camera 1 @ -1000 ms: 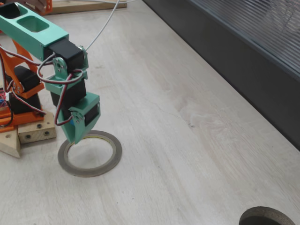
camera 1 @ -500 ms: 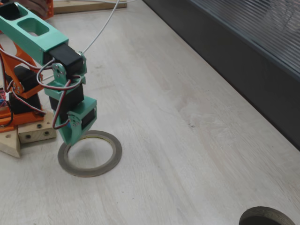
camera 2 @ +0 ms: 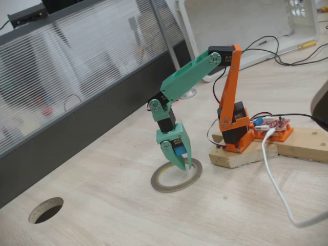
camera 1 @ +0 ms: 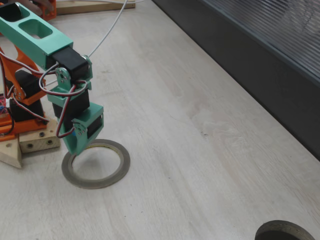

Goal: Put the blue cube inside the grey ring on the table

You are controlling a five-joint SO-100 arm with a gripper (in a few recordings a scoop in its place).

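One mint-green two-finger gripper (camera 2: 180,165) is pointing straight down over the thin flat grey-brown ring (camera 1: 96,163) (camera 2: 176,176), which is lying flat on the pale wood-grain table (camera 1: 200,140) (camera 2: 113,205). Its fingertips are resting down at the ring's near-arm edge, drawn together around a small sky-blue plastic cube (camera 2: 178,149) pinched high between the fingers. Nearby, the orange arm base (camera 2: 233,120) is sitting on a wooden block (camera 2: 241,154).
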